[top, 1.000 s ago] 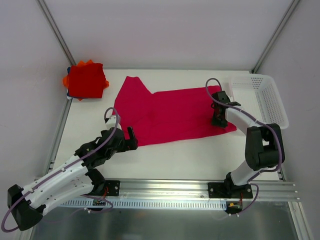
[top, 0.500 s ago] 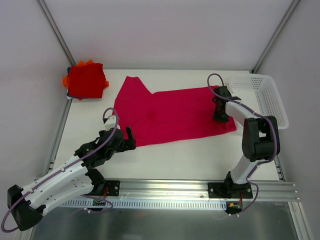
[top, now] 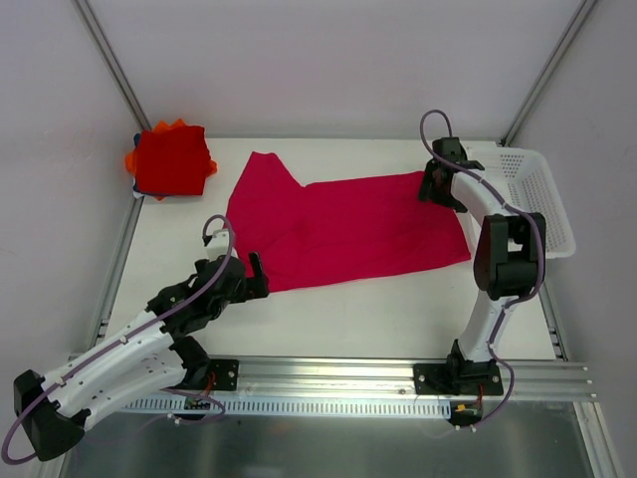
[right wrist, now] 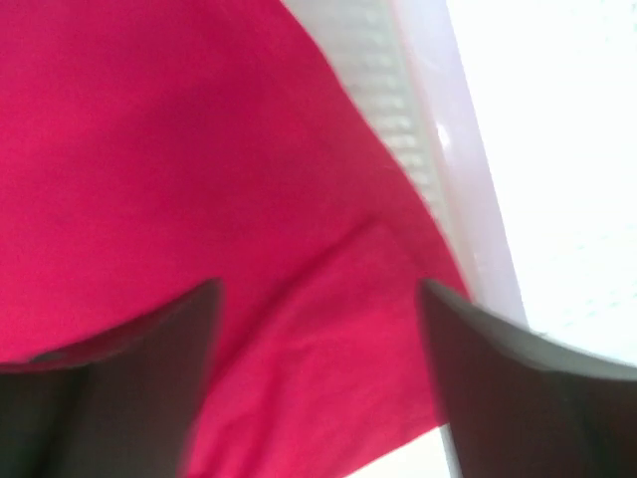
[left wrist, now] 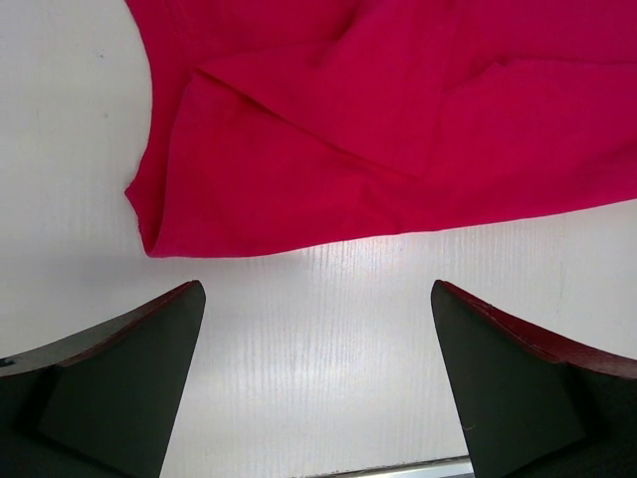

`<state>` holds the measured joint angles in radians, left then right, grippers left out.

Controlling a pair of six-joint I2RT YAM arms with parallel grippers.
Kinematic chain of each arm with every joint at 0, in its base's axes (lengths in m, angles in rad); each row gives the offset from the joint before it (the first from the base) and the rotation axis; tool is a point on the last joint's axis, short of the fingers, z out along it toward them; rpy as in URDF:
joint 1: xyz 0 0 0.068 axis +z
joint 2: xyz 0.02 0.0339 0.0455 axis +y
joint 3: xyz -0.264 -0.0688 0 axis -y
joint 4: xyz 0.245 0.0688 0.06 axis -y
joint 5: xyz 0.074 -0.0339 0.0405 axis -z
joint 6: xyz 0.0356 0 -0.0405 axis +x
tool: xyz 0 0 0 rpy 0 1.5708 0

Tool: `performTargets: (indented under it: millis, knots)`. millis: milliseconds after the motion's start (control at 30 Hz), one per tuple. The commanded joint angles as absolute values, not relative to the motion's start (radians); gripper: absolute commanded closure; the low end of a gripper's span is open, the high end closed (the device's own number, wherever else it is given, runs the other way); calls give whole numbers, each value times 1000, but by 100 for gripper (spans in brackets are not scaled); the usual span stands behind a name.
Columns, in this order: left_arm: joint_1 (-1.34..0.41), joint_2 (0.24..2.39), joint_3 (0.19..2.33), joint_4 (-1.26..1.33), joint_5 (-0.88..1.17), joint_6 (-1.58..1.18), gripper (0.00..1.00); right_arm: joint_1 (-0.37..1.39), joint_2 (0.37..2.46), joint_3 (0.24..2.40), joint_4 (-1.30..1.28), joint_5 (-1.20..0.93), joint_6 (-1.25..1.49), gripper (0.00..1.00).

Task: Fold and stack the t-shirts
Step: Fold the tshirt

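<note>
the crimson-pink t-shirt lies spread across the middle of the bench, its long side running left to right, flat but not yet squared up. the left claw hangs low just off the shirt's near-left corner, fingers wide apart with only bare bench between them. this is probably a line-up to pinch that corner. the right claw sits over the far-right corner, close beside the white basket. its wrist view is blurred, yet the fingers read as spread with cloth below and nothing pinched. with one claw at each end, a fold across the length looks likely.

seen from the left wrist, the near-left edge is rounded and doubled under, and soft diagonal creases cross the cloth, so it seems thin and limp. a sleeve sticks out at the far left. the folded stack waits in the far-left corner, well apart, bright red on top with orange and a blue edge peeking out beneath.
</note>
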<state>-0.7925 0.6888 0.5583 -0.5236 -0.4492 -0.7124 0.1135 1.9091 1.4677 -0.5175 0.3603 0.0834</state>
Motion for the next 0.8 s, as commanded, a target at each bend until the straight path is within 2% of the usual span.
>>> performTargets:
  millis: [0,200,267,300,333,367,500,533,633,733,767]
  knots:
    - [-795,684,606,-535,-489,-687,1,152,1809,1526,-560,321,60,1]
    - [-746,819,759,-523,-564,-567,1,207,1805,1661,-633,218,35,0]
    - [-630,876,827,-474,-470,-514,1,218,1822,1692,-643,175,32,1]
    - [-562,926,844,-448,-384,-502,1,219,1833,1718,-641,161,29,0]
    - [-493,951,848,-360,-201,-499,1,219,1860,1729,-631,123,20,0]
    - [-386,980,848,-315,-143,-499,1,219,1877,1741,-624,100,15,0]
    - [-293,1266,980,-230,-141,-444,1,219,2009,1890,-695,43,15,0]
    - [-279,1326,1079,-229,-144,-418,1,218,2031,1935,-719,14,12,1]
    - [-229,1540,1255,-226,-137,-341,1,219,2049,1924,-707,-43,24,1]
    - [-171,1721,1392,-187,-37,-296,1,219,1990,1807,-617,-99,63,1]
    - [-157,1802,1425,-180,-20,-281,1,219,1941,1708,-582,-119,95,0]
